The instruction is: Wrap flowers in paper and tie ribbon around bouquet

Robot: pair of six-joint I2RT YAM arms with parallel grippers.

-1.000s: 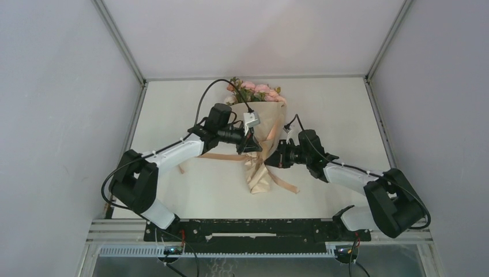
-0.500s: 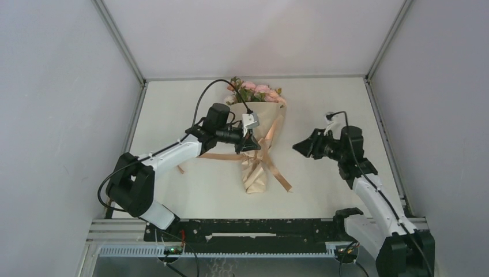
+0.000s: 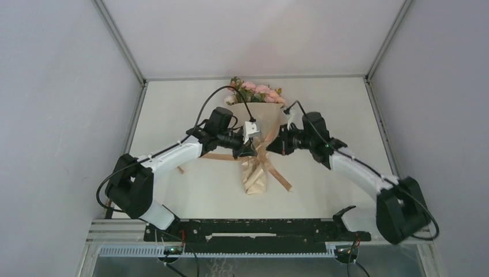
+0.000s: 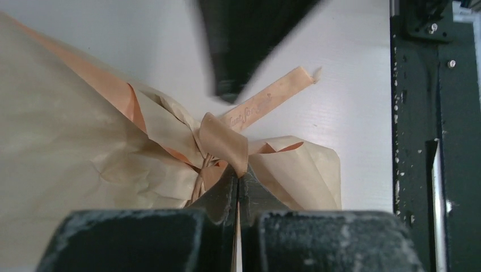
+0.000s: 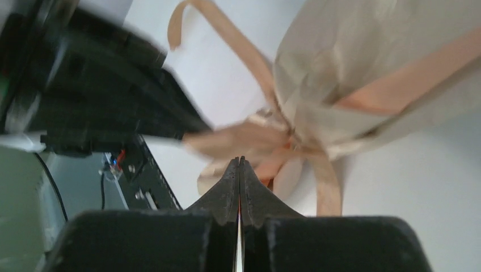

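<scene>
The ribbon (image 4: 224,141) looks limp and slippery, best taken near its knot on the paper (image 4: 68,130). Left jaws pinch it; right jaws are pressed together.

The right arm, swung well out to the right half a second ago, has been brought back in toward the wrapped bunch. Its fingers (image 5: 226,190), spread apart while it was away, are now pressed together. The right gripper (image 3: 272,145) is now set just beside the gathered waist of the paper (image 3: 266,118), a little farther up the bundle than a second ago (contact with anything cannot be told from the blurred wrist view). The right tail of the ribbon (image 3: 281,178), stretched long a second ago, has been drawn in slightly and is now seen lying on the table to the right of the stem end. The left gripper (image 3: 247,152) has been shifted slightly leftward.
</scene>
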